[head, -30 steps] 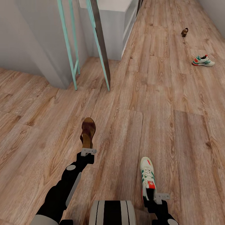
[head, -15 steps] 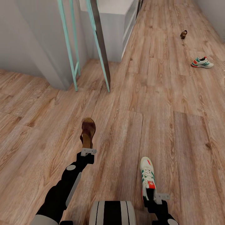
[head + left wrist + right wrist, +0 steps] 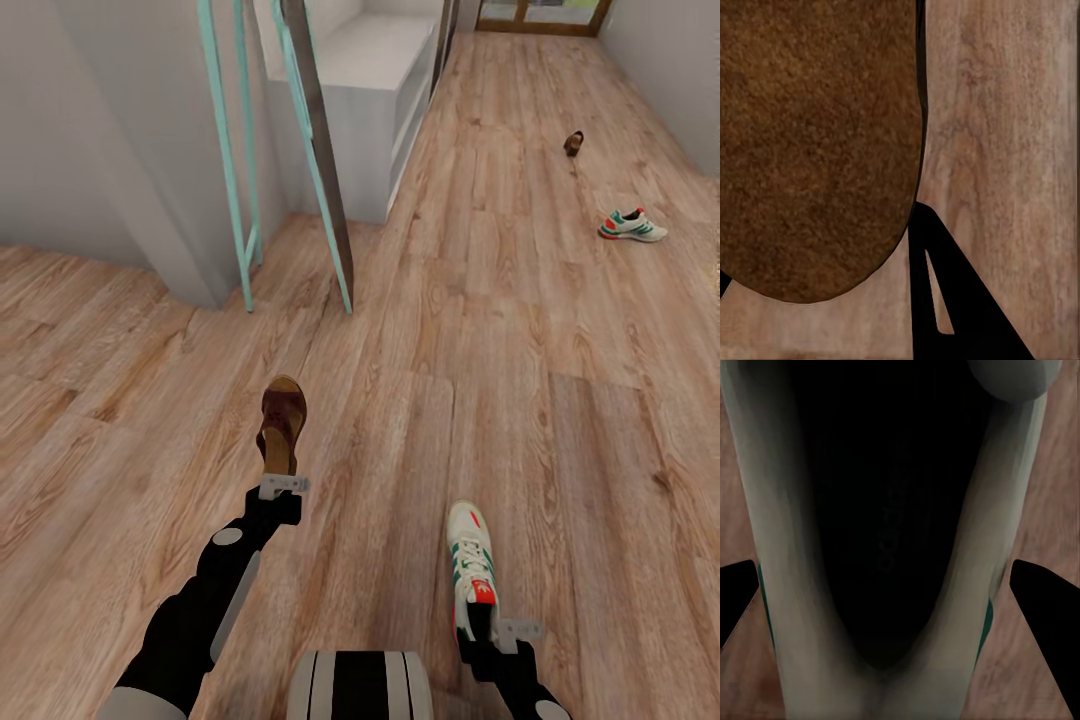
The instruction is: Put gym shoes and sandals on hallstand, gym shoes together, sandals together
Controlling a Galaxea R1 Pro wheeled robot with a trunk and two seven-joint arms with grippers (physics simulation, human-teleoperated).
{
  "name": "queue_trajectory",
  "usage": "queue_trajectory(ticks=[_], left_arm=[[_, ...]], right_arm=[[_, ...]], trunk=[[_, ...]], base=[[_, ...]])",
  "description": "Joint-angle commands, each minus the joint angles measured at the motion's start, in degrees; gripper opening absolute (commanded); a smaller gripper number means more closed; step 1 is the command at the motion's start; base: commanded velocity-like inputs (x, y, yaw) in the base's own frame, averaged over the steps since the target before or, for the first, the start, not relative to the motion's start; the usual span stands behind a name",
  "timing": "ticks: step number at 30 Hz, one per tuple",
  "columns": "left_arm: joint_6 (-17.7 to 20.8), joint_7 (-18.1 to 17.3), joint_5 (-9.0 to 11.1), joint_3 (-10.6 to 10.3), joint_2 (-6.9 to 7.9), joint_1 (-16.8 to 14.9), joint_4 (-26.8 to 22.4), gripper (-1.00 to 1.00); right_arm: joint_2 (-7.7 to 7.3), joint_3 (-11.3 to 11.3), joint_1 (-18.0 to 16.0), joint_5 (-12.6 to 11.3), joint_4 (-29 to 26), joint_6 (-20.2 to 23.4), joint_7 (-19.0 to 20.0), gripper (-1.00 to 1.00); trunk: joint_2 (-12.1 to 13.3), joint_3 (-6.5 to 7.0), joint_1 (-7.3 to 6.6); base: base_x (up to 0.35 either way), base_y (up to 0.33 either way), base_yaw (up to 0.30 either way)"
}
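My left gripper (image 3: 283, 478) is shut on the heel end of a dark brown sandal (image 3: 281, 424), held above the corridor floor (image 3: 560, 420). Its brown sole (image 3: 810, 142) looms close in the left wrist view. My right gripper (image 3: 490, 625) is shut on a white gym shoe (image 3: 471, 562) with green stripes; the right wrist view looks into its dark opening (image 3: 892, 532). Far up the corridor, a second sandal (image 3: 574, 143) and a second gym shoe (image 3: 632, 226) lie on the floor. I cannot tell whether the white low unit (image 3: 380, 70) at the back is the hallstand.
A teal-framed leaning panel (image 3: 318, 150) and a grey-white wall corner (image 3: 150, 180) stand ahead on the left. A wooden door frame (image 3: 545, 18) closes the corridor's far end. Open floor runs ahead on the right.
The camera has tilted up, so the far shoes sit lower in the picture and the door frame now shows. Both arms and the shoes they hold keep their places.
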Motion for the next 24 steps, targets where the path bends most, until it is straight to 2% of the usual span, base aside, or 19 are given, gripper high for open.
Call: queue_trajectory(ticks=[1, 5, 12, 14, 15, 17, 20, 24], left_arm=[[0.31, -0.01, 0.05, -0.01, 0.01, -0.01, -0.07, -1.0], [0.31, 0.01, 0.11, -0.04, 0.02, -0.01, -0.07, -1.0], [0.47, 0.07, 0.54, -0.08, 0.0, -0.01, -0.01, -1.0], [0.48, 0.08, 2.05, -0.08, 0.0, -0.01, 0.0, -1.0], [0.48, 0.08, 5.04, -0.01, 0.02, -0.01, 0.01, -1.0], [0.48, 0.1, 7.56, 0.0, 0.04, -0.01, 0.01, -1.0], [0.54, 0.15, 8.43, -0.01, 0.03, 0.05, 0.01, -1.0], [0.55, 0.19, 8.47, 0.01, 0.08, 0.25, 0.01, -1.0]], right_arm=[[-0.01, 0.04, 0.0, 0.0, -0.08, 0.19, -0.08, -1.0], [0.04, 0.12, 0.0, 0.07, -0.14, 0.19, -0.08, -1.0], [0.15, 0.04, 0.0, -0.04, -3.38, 0.28, -0.17, -1.0], [0.1, 0.02, 0.0, -0.11, -3.69, 0.23, -0.17, -1.0], [0.08, -0.06, 0.05, -0.14, -5.96, 0.2, -0.2, -1.0], [0.11, -0.08, 0.2, -0.17, -8.42, 0.2, -0.22, -1.0], [0.07, -0.04, 0.26, -0.15, -9.62, 0.21, -0.25, -1.0], [0.07, -0.01, 0.28, -0.16, -9.79, 0.2, -0.25, -1.0]], trunk=[[0.0, 0.19, -0.03], [0.06, 1.08, -0.13], [0.15, 2.63, -0.32], [0.18, 3.07, -0.37], [0.19, 3.3, -0.39], [0.22, 3.85, -0.44], [0.26, 4.77, -0.52], [0.31, 6.03, -0.62]], base=[[0.0, 0.0, 0.0], [0.0, 0.0, 0.0], [0.0, 0.0, 0.0], [0.0, 0.0, 0.0], [0.0, 0.0, 0.0], [0.0, 0.0, 0.0], [0.0, 0.0, 0.0], [0.0, 0.0, 0.0]])
